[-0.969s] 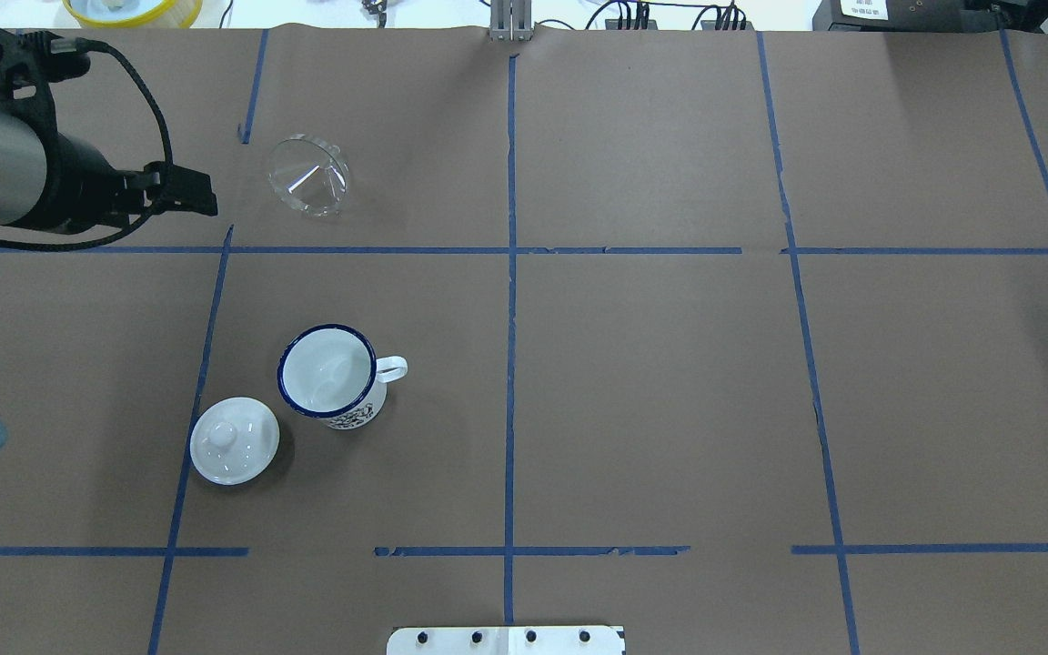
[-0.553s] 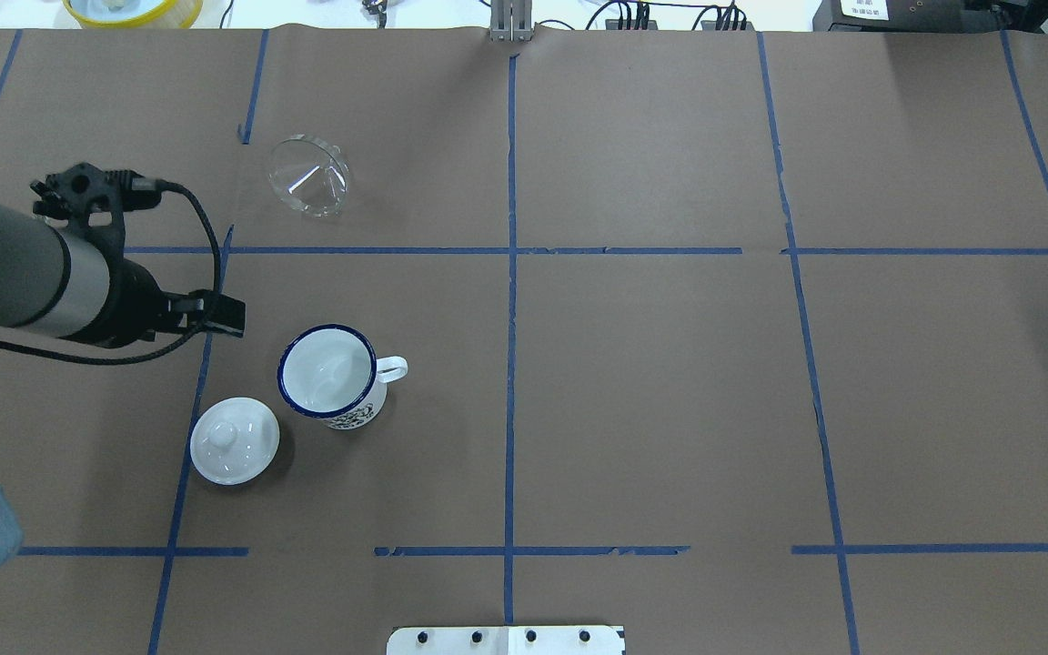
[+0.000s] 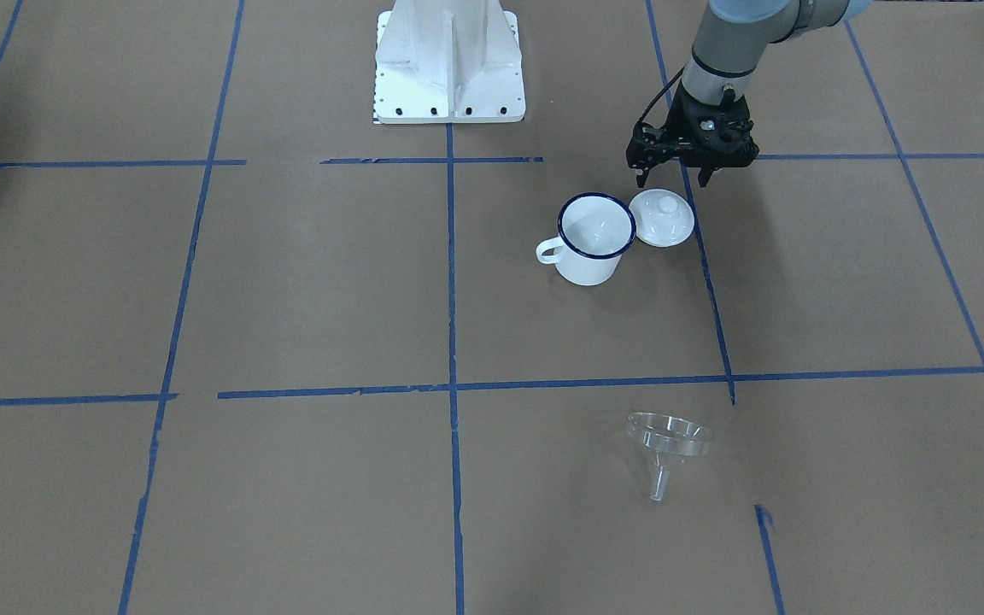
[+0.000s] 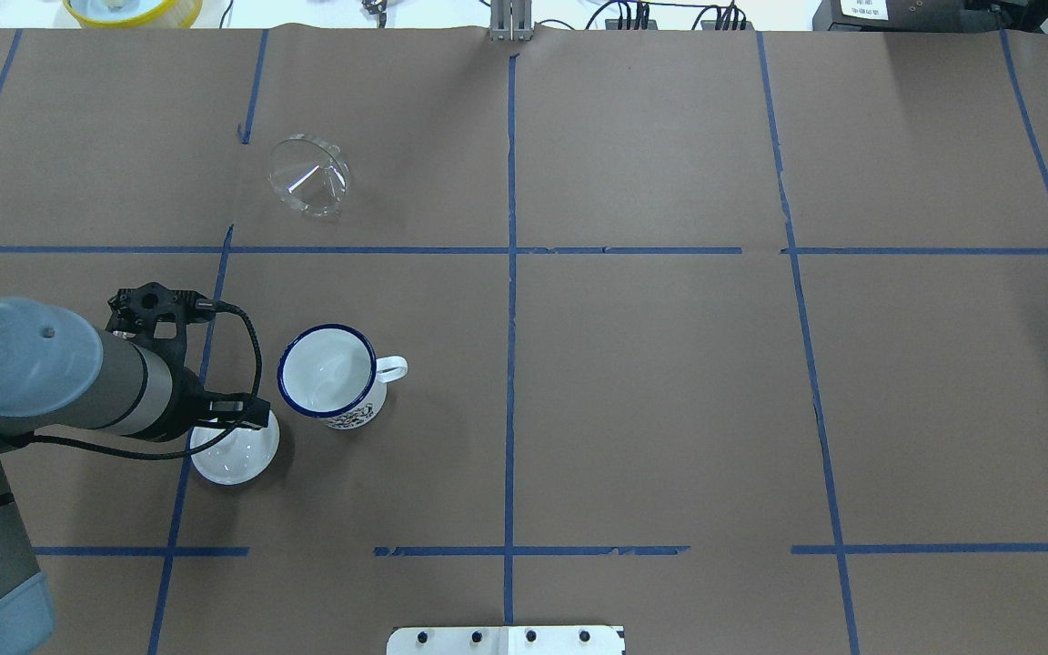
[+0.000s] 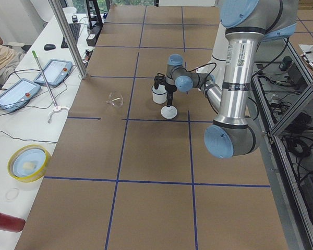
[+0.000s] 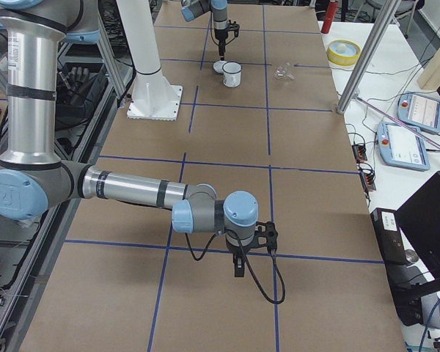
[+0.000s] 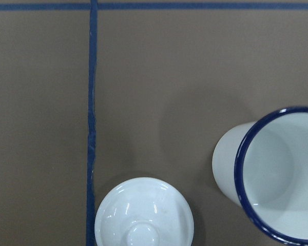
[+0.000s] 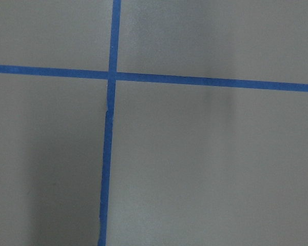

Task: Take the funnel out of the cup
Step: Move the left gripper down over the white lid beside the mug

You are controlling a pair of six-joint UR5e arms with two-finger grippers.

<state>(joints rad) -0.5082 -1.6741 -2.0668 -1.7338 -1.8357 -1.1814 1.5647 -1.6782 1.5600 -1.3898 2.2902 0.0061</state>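
Note:
The clear funnel (image 3: 667, 440) lies tilted on the brown paper, well apart from the cup; it also shows in the overhead view (image 4: 308, 177). The white cup (image 3: 594, 235) with a dark blue rim stands upright and empty, also in the overhead view (image 4: 328, 373) and in the left wrist view (image 7: 277, 174). My left gripper (image 3: 671, 178) is open and empty, hovering just above the round white lid (image 3: 663, 218) beside the cup. My right gripper (image 6: 238, 268) shows only in the exterior right view, low over bare paper far from the cup; I cannot tell if it is open or shut.
The white lid (image 4: 233, 455) with a knob lies on the table left of the cup, partly under my left wrist. The robot's white base plate (image 3: 449, 60) is behind the cup. Blue tape lines cross the paper. A yellow dish (image 4: 128, 9) sits beyond the far edge.
My left arm has swung from beside the funnel back towards the robot and now hangs over the lid. The funnel, cup and lid have not moved.

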